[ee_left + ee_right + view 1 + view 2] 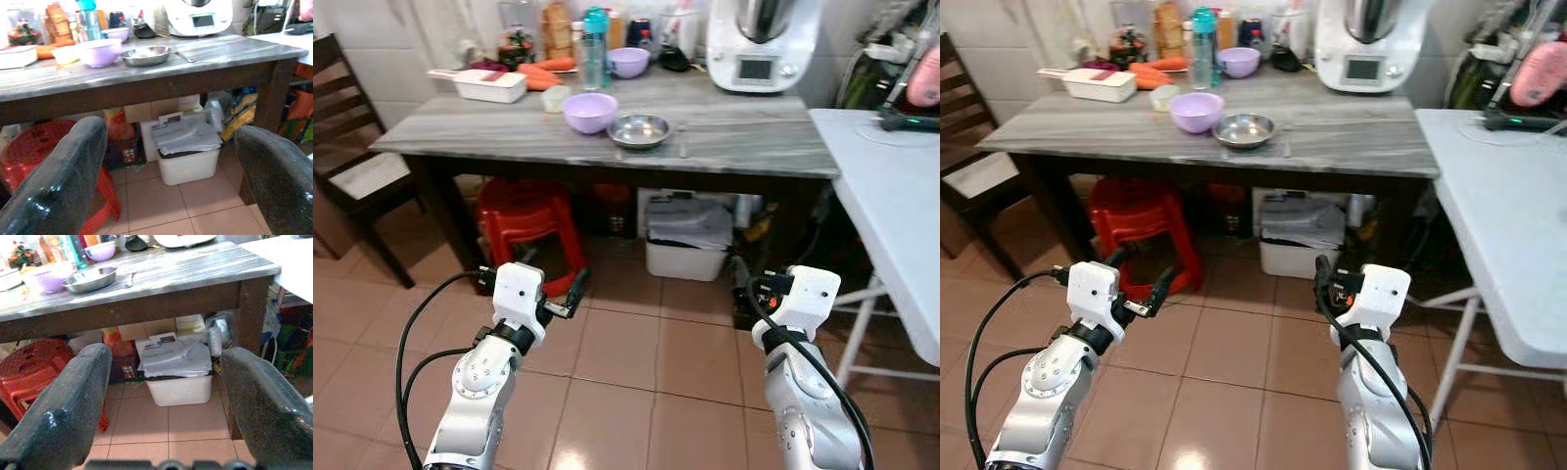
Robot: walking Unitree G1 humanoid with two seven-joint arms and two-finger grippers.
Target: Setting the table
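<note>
Floor: glossy terracotta tiles [636,352]. Back wall: white tiles [382,59]. A dark-framed wooden table [754,137] with a grey streaked top stands ahead of both pincers, against that wall. Beneath it: stacked red plastic stools [524,220] ahead of the left pincer, a white storage bin [690,240] between the two. A dark wooden chair [347,162] stands far left; a white folding table [891,206] far right. Lighting is bright and even.

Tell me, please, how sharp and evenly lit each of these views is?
Both eye views are slightly blurred in the background but evenly lit, with glare on the floor tiles. In the left wrist view, the back of the table is washed out and the close fingers blur. The right wrist view is overexposed at the white table.
</note>
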